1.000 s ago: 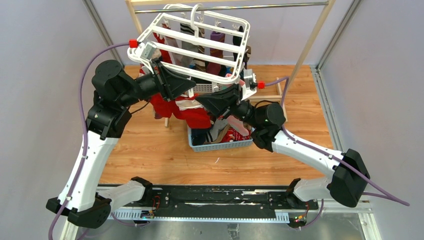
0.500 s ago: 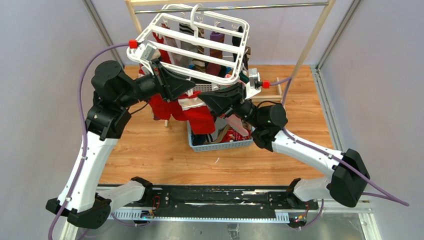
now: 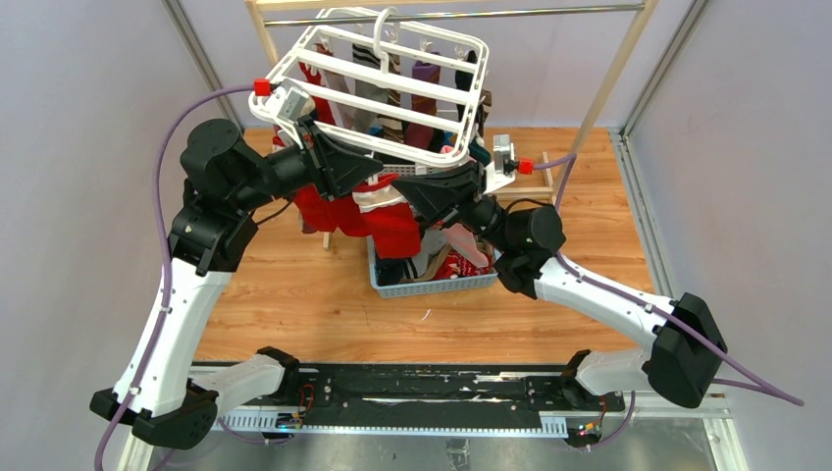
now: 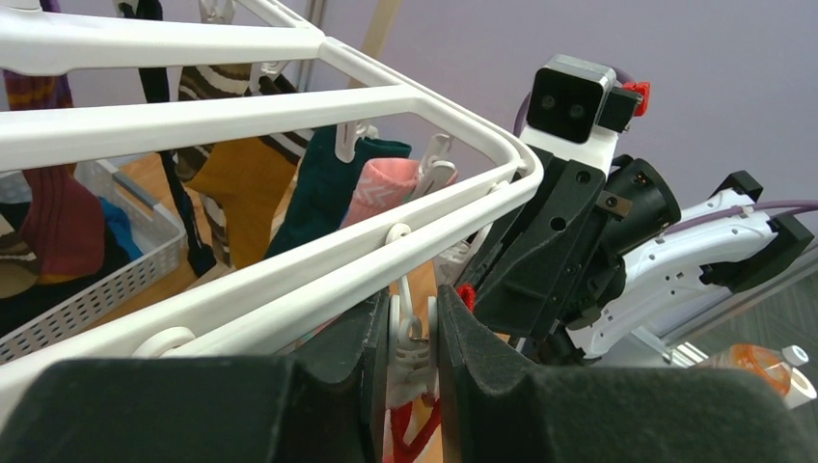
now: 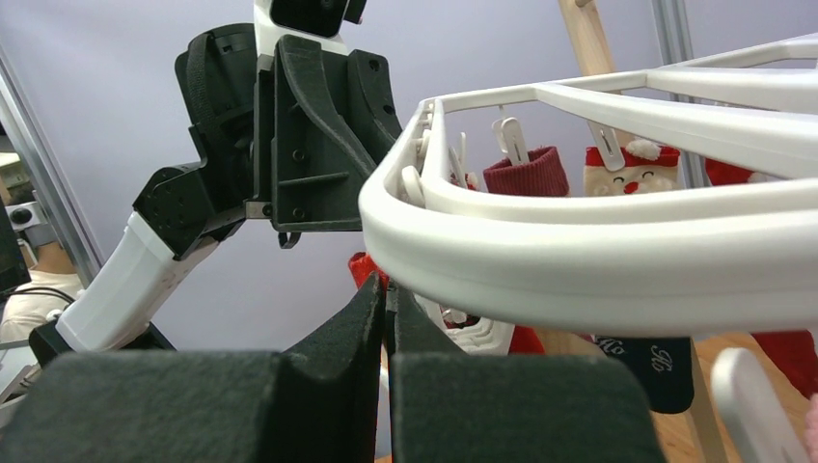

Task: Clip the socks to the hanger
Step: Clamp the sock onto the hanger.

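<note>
Squeezing a clip (image 4: 406, 340) under the hanger's (image 5: 579, 251) rim, the left gripper (image 4: 412, 311) is clenched on it. The right gripper (image 5: 386, 301) pinches a red sock (image 3: 392, 232) alongside.

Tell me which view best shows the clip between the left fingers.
Left wrist: the clip sits close up between the left fingers. Top external hides it under the hanger; right wrist leaves it unclear.

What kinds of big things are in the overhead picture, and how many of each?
Robot arms: 2, left arm and right arm
Hanger: 1
Basket: 1
Rail stand: 1
Total: 5
</note>
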Action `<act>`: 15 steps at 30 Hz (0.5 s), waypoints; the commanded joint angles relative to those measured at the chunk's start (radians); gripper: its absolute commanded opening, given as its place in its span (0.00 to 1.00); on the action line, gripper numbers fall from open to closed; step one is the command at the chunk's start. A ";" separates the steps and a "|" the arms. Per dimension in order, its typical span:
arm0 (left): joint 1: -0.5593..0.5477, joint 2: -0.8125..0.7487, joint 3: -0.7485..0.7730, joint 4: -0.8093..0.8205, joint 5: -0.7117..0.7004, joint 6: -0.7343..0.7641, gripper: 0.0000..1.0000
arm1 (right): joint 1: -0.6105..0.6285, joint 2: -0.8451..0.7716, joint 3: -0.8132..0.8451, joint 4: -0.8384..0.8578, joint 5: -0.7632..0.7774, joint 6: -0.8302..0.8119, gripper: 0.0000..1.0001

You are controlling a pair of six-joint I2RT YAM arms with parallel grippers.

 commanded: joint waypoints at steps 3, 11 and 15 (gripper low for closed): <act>-0.005 -0.024 -0.007 -0.058 0.026 0.026 0.19 | -0.015 -0.033 -0.014 0.020 0.035 -0.030 0.00; -0.005 -0.031 -0.009 -0.062 0.019 0.020 0.66 | -0.012 -0.006 -0.011 0.018 0.010 -0.018 0.00; -0.005 -0.038 -0.010 -0.067 0.015 0.021 0.69 | -0.010 -0.011 -0.005 -0.015 0.010 -0.036 0.02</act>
